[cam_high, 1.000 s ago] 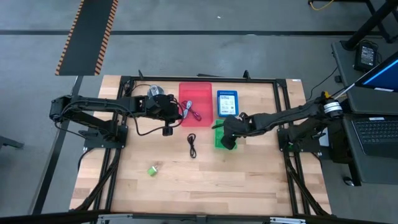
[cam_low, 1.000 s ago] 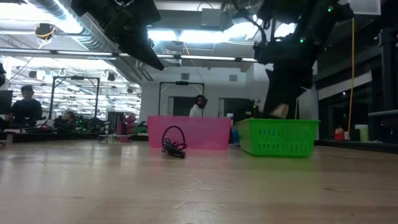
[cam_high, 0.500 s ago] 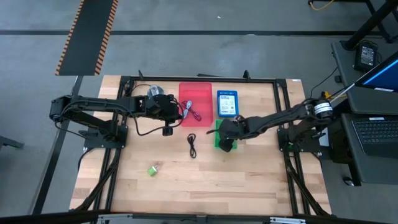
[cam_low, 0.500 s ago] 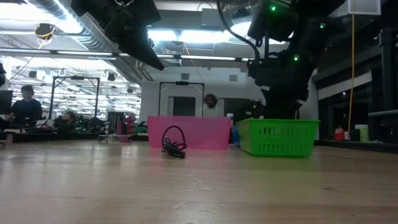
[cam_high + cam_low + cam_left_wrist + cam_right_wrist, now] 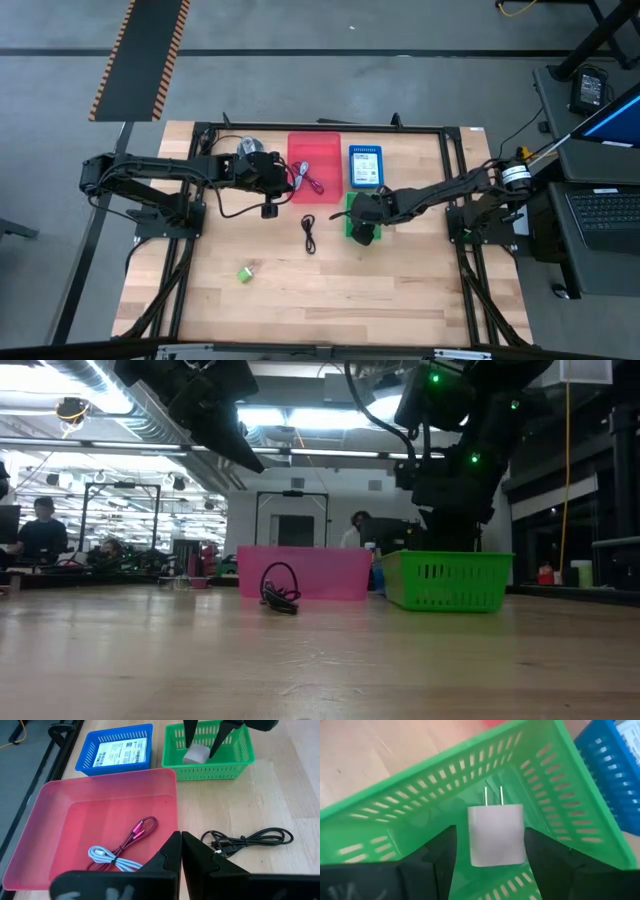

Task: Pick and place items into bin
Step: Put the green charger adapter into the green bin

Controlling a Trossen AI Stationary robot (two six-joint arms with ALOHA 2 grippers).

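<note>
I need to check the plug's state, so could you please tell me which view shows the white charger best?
The right wrist view: the white charger sits mid-frame, prongs visible, between the open right gripper's fingers over the green basket. The left wrist view shows it small, from afar. The high and low views hide it behind the arm and basket wall.

this looks like a robotics lab or industrial workshop. the wooden table [image 5: 300, 290] sits in a black metal frame [image 5: 165, 280] on a bare grey concrete floor [image 5: 400, 90], with a strip of black-and-orange hazard tape [image 5: 145, 50] well beyond the left gripper [image 5: 271, 210]. out past the right arm is a laptop [image 5: 605, 210]. in the low view, exposed ducting [image 5: 110, 405] and strip lights [image 5: 330, 415] run overhead, and a person [image 5: 40, 530] sits at what may be further benches.
</note>
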